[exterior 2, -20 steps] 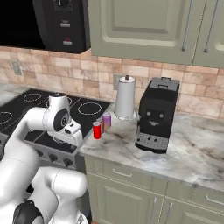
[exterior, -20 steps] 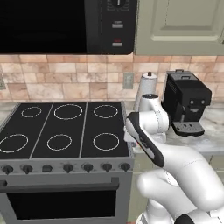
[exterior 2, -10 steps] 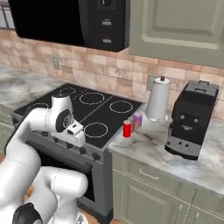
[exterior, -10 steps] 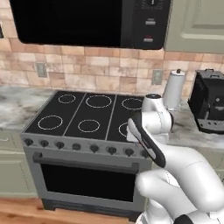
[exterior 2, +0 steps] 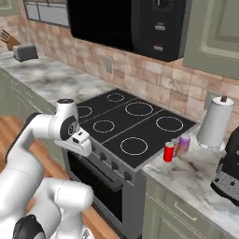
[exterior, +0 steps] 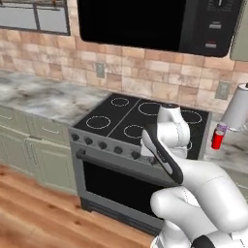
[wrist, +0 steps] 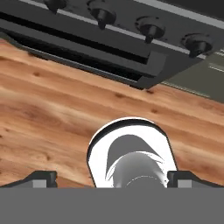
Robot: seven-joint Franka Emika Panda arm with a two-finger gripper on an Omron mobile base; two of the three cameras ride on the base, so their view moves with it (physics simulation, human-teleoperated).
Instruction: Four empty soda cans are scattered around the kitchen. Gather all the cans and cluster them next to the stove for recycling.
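A red soda can (exterior: 217, 139) and a purplish-pink soda can (exterior: 221, 129) stand together on the marble counter just right of the stove (exterior: 140, 121). From the right base view, the red can (exterior 2: 168, 152) and the pink can (exterior 2: 185, 143) sit at the right edge of the stove (exterior 2: 130, 126). My gripper (wrist: 112, 179) is open with nothing between its fingers. It points down at the wood floor in front of the stove's knob row, well away from both cans.
A white paper-towel roll (exterior 2: 214, 122) stands behind the cans, with a black coffee machine (exterior 2: 228, 172) further right. A black microwave (exterior: 160, 22) hangs over the stove. A long marble counter (exterior: 43, 97) runs to the left, with a toaster (exterior 2: 25, 52) at its far end.
The whole picture has shifted: the base has turned left, so stove and cans sit further right in both base views. The arm keeps its pose and the gripper stays open.
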